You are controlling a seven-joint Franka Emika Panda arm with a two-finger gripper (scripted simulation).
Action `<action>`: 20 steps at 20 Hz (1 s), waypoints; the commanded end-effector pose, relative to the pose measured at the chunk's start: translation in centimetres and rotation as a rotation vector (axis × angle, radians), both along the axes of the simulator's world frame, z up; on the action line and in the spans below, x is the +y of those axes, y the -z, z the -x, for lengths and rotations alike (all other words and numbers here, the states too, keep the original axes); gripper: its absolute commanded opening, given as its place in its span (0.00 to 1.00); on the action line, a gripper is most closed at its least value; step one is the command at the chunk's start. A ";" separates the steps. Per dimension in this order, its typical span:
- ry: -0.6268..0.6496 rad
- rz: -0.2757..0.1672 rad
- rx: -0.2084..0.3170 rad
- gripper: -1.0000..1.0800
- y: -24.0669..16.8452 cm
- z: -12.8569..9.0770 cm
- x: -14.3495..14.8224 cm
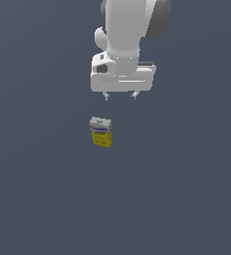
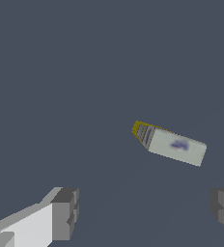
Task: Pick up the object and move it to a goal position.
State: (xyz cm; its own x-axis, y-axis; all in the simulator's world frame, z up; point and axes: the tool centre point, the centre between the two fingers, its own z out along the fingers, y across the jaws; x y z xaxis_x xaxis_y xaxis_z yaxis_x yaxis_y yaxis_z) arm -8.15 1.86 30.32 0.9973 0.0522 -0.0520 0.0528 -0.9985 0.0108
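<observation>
- The gripper (image 1: pixel 120 95) hung above the dark floor (image 1: pixel 43 189) with its jaws spread wide and nothing between them; in the wrist view both fingers (image 2: pixel 63 212) stood well apart at the frame's edges.
- The object (image 1: pixel 101 132), a small carton with a yellow lower part, a blue band and a pale top, stood upright on the floor, apart from the gripper and offset toward the exterior view's left of it.
- In the wrist view the carton (image 2: pixel 174 144) showed mainly its pale top face and lay outside the gap between the fingers, so the hand was not yet centred over it.
- The step in hand was judged to be the approach. To do it well, the hand would first be centred over the carton, then turned so the pads faced its two broad sides, and only then lowered.
- Closing across the narrow thickness would probably give the firmest hold; a descent off-centre risked tipping the carton.
- No goal marker was visible in either view.
</observation>
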 end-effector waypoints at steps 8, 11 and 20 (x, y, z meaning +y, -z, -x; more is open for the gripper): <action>0.000 -0.006 -0.028 0.96 -1.6 -0.5 0.5; 0.000 -0.008 -0.036 0.96 -2.0 -0.7 0.6; -0.028 -0.009 -0.034 0.96 -1.7 -0.7 0.4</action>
